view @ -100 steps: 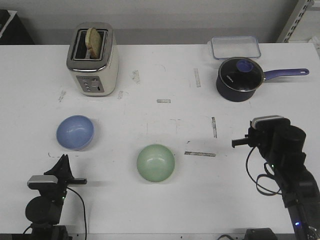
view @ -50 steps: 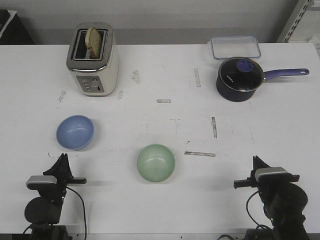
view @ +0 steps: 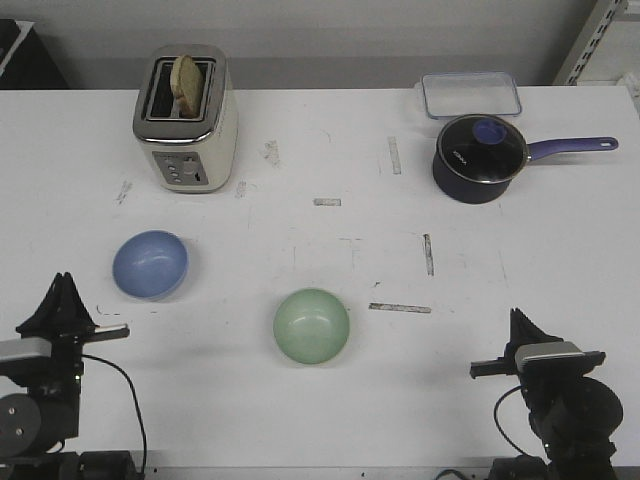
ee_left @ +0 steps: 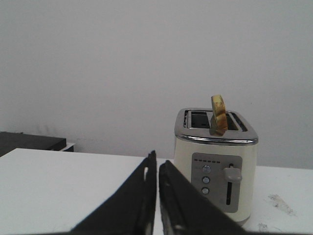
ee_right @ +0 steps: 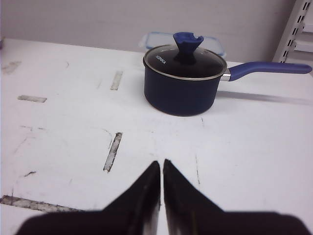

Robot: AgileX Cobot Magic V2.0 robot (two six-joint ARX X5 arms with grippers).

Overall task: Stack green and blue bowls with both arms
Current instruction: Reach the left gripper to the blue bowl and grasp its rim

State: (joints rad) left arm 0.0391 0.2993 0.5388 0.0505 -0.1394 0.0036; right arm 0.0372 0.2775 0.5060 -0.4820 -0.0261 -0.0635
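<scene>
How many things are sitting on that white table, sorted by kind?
Bowls: 2, the blue bowl and the green bowl
Toaster: 1
Saucepan: 1
Clear food container: 1
Total: 5

- Blue bowl (view: 150, 265): plain periwinkle blue.
- Green bowl (view: 312, 325): plain pale mint green.
- Saucepan (view: 480, 158): dark navy, purple-blue handle.
- Toaster (view: 186, 120): cream with chrome top.
- Tabletop (view: 330, 150): white, grey scuffs.

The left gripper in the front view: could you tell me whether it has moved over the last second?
Yes. The left gripper has shifted toward the table's left edge, now left of the blue bowl rather than directly below it.
</scene>
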